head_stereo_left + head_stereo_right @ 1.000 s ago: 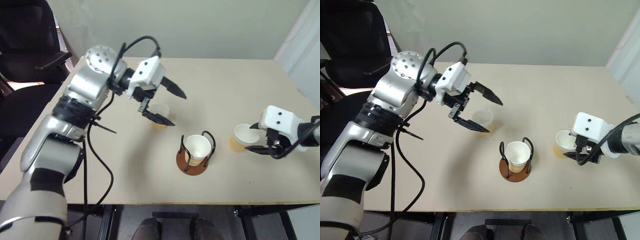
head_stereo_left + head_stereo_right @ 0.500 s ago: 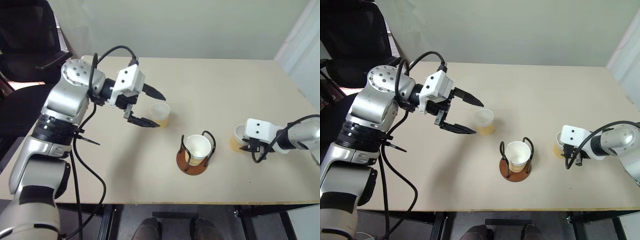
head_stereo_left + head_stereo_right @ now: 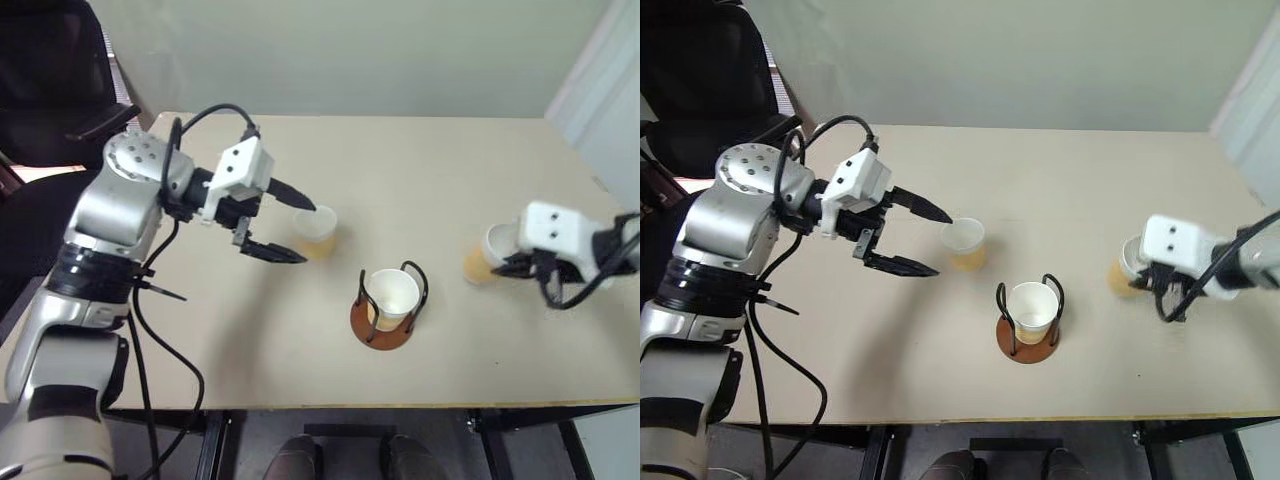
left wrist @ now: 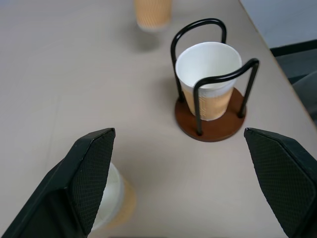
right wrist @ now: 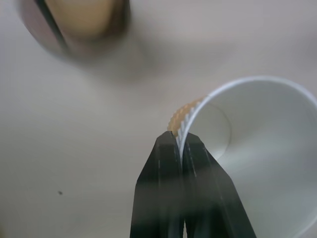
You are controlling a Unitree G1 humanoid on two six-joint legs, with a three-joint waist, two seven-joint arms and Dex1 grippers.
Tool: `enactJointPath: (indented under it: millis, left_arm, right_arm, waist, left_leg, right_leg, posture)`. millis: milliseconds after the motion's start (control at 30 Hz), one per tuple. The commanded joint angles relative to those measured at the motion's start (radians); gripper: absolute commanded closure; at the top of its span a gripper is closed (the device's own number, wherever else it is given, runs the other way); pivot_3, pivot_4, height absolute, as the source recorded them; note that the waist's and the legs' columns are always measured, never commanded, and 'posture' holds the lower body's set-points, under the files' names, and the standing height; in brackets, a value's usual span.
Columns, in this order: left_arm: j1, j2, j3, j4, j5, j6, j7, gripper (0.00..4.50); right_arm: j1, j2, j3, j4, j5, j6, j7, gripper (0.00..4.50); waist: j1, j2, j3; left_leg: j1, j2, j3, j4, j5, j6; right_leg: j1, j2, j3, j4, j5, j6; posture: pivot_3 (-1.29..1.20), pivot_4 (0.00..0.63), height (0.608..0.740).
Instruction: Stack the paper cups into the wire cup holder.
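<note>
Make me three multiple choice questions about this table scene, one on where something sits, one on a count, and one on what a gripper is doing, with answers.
1. Where is the cup nearest the left gripper?
A. On the table beside it
B. Inside the wire cup holder
C. On the chair

2. How many paper cups are in sight?
A. One
B. Two
C. Three

3. What is the right gripper doing?
A. Standing wide open
B. Shut on a cup's wall
C. Gripping the holder's wire

Answers:
1 A, that cup stands free on the table.
2 C, one by the left gripper, one in the wire cup holder, one at the right gripper.
3 B, its fingers pinch the rim wall.
</note>
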Motion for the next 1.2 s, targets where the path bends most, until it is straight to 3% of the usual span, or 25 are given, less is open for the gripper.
enactJointPath:
  millis: [33, 167, 267, 967, 1067, 1200]
  left_arm:
    - [0.021, 0.021, 0.044, -0.047, -0.009, 0.016, -0.009, 0.00]
    - [0.034, 0.011, 0.041, -0.049, 0.009, 0.010, 0.002, 0.00]
    - [0.035, 0.003, 0.036, -0.050, 0.022, 0.004, 0.006, 0.00]
    - [0.026, 0.008, 0.040, -0.042, 0.067, -0.018, -0.003, 0.00]
    - [0.025, 0.008, 0.040, -0.040, 0.073, -0.021, -0.004, 0.00]
    - [0.022, 0.007, 0.040, -0.031, 0.082, -0.030, -0.005, 0.00]
  right_arm:
    - [-0.251, -0.014, -0.005, -0.086, 0.136, 0.096, 0.085, 4.48]
    - [-0.472, 0.075, 0.144, -0.110, 0.120, 0.126, 0.127, 4.48]
    - [-0.526, 0.129, 0.222, -0.114, 0.085, 0.123, 0.142, 4.48]
    - [-0.359, 0.231, 0.401, -0.149, -0.170, -0.108, 0.170, 4.48]
    - [-0.344, 0.236, 0.396, -0.159, -0.182, -0.112, 0.175, 3.88]
    - [-0.338, 0.242, 0.381, -0.164, -0.184, -0.099, 0.170, 2.54]
  waist:
    - [-0.004, 0.000, 0.000]
    - [-0.007, -0.004, -0.001]
    - [-0.007, -0.004, -0.001]
    - [-0.007, -0.004, -0.001]
    - [-0.007, -0.004, -0.001]
    - [-0.007, -0.004, -0.001]
  left_leg:
    - [0.000, 0.000, 0.000, 0.000, 0.000, 0.000]
    - [0.001, 0.002, -0.004, 0.001, 0.000, -0.001]
    - [0.001, 0.001, -0.005, 0.002, 0.000, -0.001]
    - [0.001, 0.001, -0.005, 0.001, 0.001, -0.001]
    - [0.001, 0.001, -0.005, 0.000, 0.001, -0.001]
    - [0.001, 0.001, -0.005, 0.000, 0.001, -0.001]
  right_leg:
    - [0.000, 0.000, 0.000, 0.000, 0.000, -0.001]
    - [0.002, 0.002, -0.002, 0.000, -0.002, -0.004]
    - [0.001, 0.001, -0.002, 0.001, -0.001, -0.005]
    - [0.000, 0.001, -0.003, 0.001, -0.001, -0.006]
    - [0.000, 0.001, -0.003, 0.001, -0.001, -0.006]
    - [0.000, 0.001, -0.003, 0.001, -0.001, -0.006]
  posture:
    - [0.00, 0.150, 0.740]
    - [0.00, 0.150, 0.740]
    - [0.00, 0.150, 0.740]
    - [0.00, 0.150, 0.740]
    - [0.00, 0.150, 0.740]
    - [0.00, 0.150, 0.740]
